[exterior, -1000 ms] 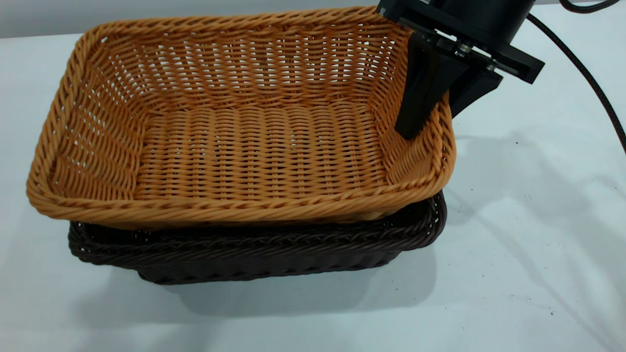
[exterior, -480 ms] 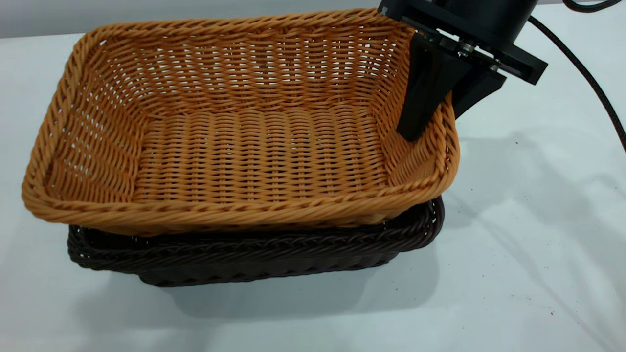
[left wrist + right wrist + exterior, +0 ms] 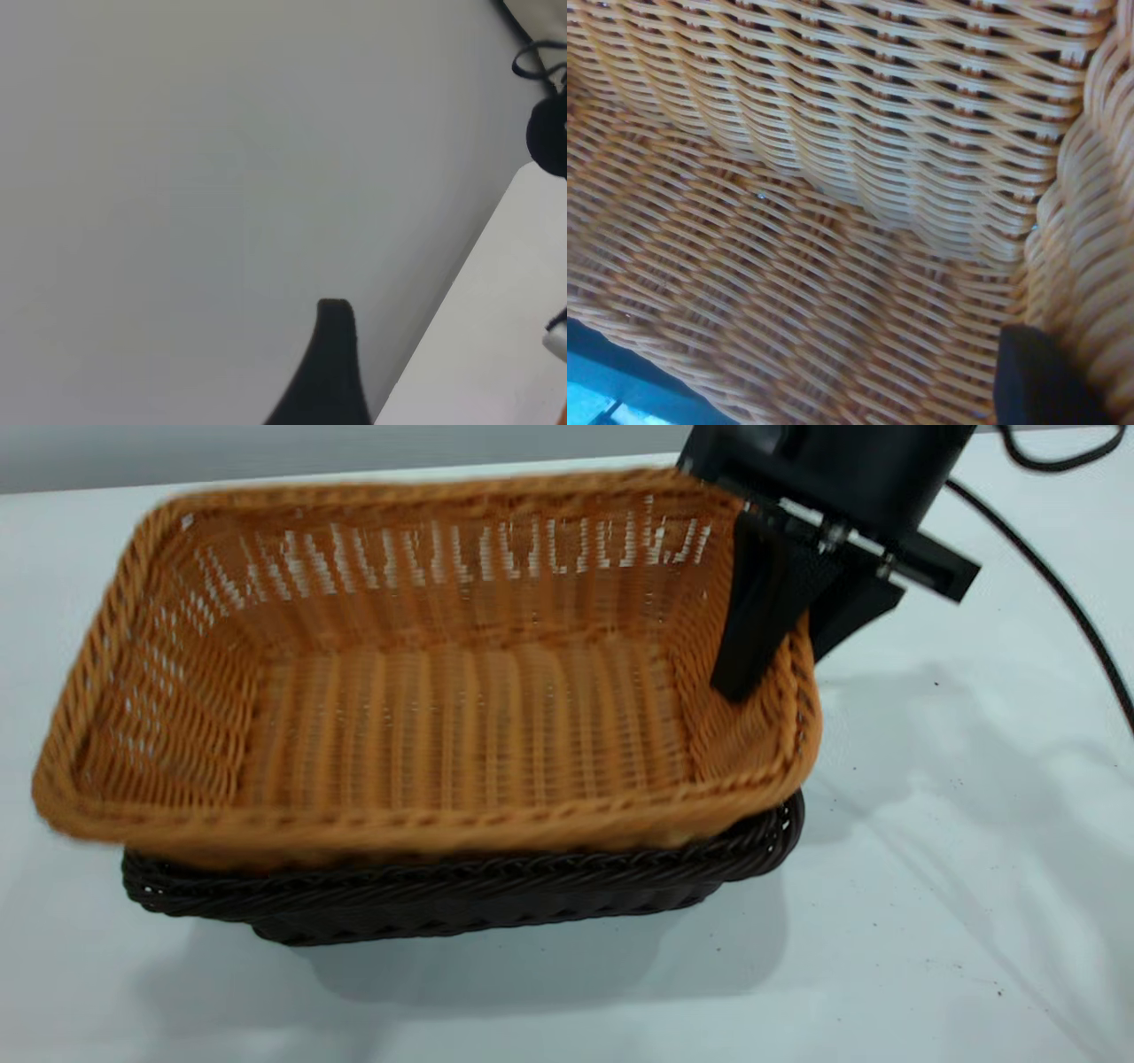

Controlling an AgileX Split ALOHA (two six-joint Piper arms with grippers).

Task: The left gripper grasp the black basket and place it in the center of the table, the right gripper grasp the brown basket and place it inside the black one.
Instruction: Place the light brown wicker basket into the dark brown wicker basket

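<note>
The brown basket [image 3: 461,726] hangs tilted just above and partly inside the black basket [image 3: 443,899], which rests on the table [image 3: 930,886]. My right gripper [image 3: 780,669] is shut on the brown basket's right rim, one finger inside the wall and one outside. The right wrist view is filled with the brown basket's weave [image 3: 833,221], with one of my fingers [image 3: 1041,381] against its rim. My left gripper is out of the exterior view. Its wrist view shows one of its fingers [image 3: 330,363] against a blank wall, with part of the white table and dark objects at the right edge.
A black cable [image 3: 1072,611] trails over the table behind my right arm. Bare white tabletop lies to the right of and in front of the baskets.
My right gripper has moved down with the brown basket. The basket has sunk closer onto the black basket and is blurred by motion. The black basket has stayed put.
</note>
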